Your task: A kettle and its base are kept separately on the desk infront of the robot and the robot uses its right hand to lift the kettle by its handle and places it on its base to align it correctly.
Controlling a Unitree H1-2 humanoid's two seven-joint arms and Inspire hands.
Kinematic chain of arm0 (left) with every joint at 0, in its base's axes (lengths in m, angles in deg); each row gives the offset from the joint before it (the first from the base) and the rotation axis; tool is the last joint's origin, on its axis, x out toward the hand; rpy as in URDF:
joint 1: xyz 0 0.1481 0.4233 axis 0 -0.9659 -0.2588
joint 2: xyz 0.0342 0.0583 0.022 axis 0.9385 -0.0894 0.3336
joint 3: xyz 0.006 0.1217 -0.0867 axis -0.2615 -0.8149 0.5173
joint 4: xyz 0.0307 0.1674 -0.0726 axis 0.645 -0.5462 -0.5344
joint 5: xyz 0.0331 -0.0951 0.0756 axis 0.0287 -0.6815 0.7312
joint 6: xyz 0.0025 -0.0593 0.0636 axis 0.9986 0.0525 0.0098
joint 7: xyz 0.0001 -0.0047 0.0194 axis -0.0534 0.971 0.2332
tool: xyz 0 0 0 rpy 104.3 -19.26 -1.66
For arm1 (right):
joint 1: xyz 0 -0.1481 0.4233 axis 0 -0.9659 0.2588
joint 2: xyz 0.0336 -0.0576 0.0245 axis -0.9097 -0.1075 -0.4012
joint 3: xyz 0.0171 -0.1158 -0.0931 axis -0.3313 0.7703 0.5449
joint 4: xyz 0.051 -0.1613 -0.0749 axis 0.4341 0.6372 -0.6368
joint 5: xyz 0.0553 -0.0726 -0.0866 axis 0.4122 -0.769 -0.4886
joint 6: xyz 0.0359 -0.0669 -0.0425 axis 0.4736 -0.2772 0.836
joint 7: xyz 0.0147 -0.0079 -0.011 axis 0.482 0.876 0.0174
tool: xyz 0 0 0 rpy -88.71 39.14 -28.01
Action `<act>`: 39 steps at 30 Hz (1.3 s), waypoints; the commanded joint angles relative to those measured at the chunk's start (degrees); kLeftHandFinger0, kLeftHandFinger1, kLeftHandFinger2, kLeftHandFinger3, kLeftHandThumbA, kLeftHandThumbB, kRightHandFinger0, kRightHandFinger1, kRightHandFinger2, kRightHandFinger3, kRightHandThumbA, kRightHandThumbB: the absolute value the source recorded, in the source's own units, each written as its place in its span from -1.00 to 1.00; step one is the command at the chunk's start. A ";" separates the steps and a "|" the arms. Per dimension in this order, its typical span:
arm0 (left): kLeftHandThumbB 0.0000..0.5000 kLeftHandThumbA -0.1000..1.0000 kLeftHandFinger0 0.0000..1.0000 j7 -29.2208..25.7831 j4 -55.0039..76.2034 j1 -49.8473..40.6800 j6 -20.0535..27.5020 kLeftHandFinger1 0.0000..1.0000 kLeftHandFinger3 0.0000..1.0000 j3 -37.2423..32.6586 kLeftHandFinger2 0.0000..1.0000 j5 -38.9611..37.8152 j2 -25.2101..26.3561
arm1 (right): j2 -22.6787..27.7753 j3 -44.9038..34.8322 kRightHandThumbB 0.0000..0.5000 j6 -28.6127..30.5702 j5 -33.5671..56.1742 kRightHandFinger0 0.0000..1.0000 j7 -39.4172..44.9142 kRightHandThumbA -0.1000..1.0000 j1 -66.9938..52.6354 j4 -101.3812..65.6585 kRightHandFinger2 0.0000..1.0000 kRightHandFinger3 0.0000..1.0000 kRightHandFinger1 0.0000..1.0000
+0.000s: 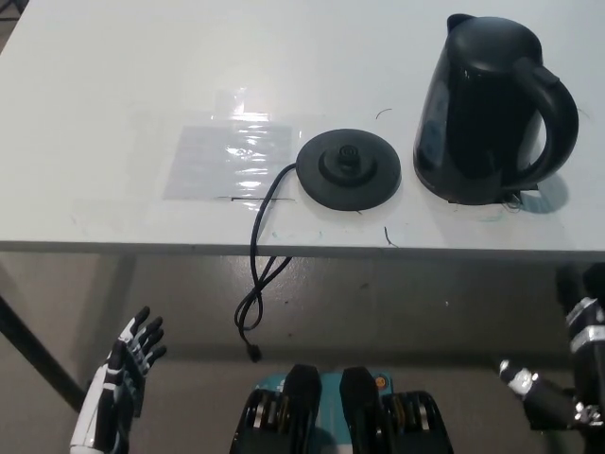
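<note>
While nothing is grasped, head view shows:

Kettle: tall glossy black plastic kettle (482, 109) stands upright on the white bench (113, 85), far right, just beside its base but apart from it; handle loop faces right, toward the side the right arm comes from, which suits a right-hand grasp.

Base: round flat black power base (349, 168) sits near the bench's front edge, centre connector up and bare; its black cord (257, 284) hangs over the edge.

Clear sheet: glossy transparent plastic rectangle (232, 159) lies flat left of the base.

Right hand (581, 369): low, below bench level, holding nothing; finger spread cannot be told.

Left hand (128, 374): white, resting low at lower left, fingers apart, empty.

Step judged: reach for handle begun.
</note>
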 commanded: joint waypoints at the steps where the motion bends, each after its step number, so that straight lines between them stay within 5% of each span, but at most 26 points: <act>1: -0.14 1.00 1.00 0.53 2.05 0.12 1.80 1.00 1.00 0.29 1.00 -0.41 0.57 | 0.74 -1.85 0.43 1.85 -0.92 1.00 -1.71 1.00 4.06 -4.66 1.00 1.00 1.00; 12: -0.15 1.00 1.00 0.65 2.23 0.08 2.00 1.00 1.00 0.80 1.00 -0.76 0.47 | 3.64 -5.49 0.37 -10.34 1.89 1.00 -1.59 1.00 18.31 -4.67 1.00 1.00 1.00; 22: -0.07 1.00 1.00 0.61 2.29 0.86 1.69 1.00 1.00 0.82 1.00 -0.59 0.35 | 3.54 -6.21 0.45 -11.55 3.66 1.00 -1.88 1.00 27.53 5.56 1.00 1.00 1.00; 30: -0.11 1.00 1.00 0.85 2.15 1.15 2.23 1.00 1.00 0.86 1.00 -0.08 0.76 | 3.76 -6.29 0.16 -10.47 4.96 1.00 -1.82 1.00 33.43 14.92 1.00 1.00 1.00; 39: -0.03 1.00 1.00 1.00 3.46 1.25 0.59 1.00 1.00 0.85 1.00 -0.62 0.82 | 4.86 -7.39 0.12 -9.96 6.19 1.00 -1.84 1.00 38.35 23.25 1.00 1.00 1.00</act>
